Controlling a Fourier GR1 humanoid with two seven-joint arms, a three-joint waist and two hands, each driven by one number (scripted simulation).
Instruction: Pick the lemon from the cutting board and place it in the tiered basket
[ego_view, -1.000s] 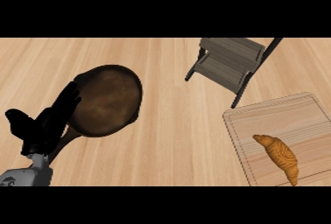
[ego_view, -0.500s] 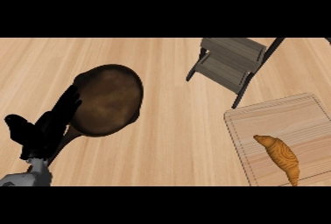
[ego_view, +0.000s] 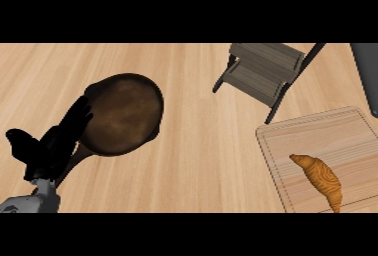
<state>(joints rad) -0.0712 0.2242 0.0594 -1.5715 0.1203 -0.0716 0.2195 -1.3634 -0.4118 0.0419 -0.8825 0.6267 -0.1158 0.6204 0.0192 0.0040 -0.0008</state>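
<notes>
A wooden cutting board lies at the right, and a golden-brown croissant rests on its near part. No lemon shows anywhere in the head view. The tiered basket, grey shelves in a dark frame, stands at the top right just beyond the board. My left hand is at the lower left, open with its fingers pointing up, overlapping the near-left edge of a dark pan and holding nothing. The right hand is out of view.
A dark brown round pan sits left of centre, its handle running down behind my left hand. A dark object cuts in at the right edge beside the basket. Bare wooden counter lies between the pan and the board.
</notes>
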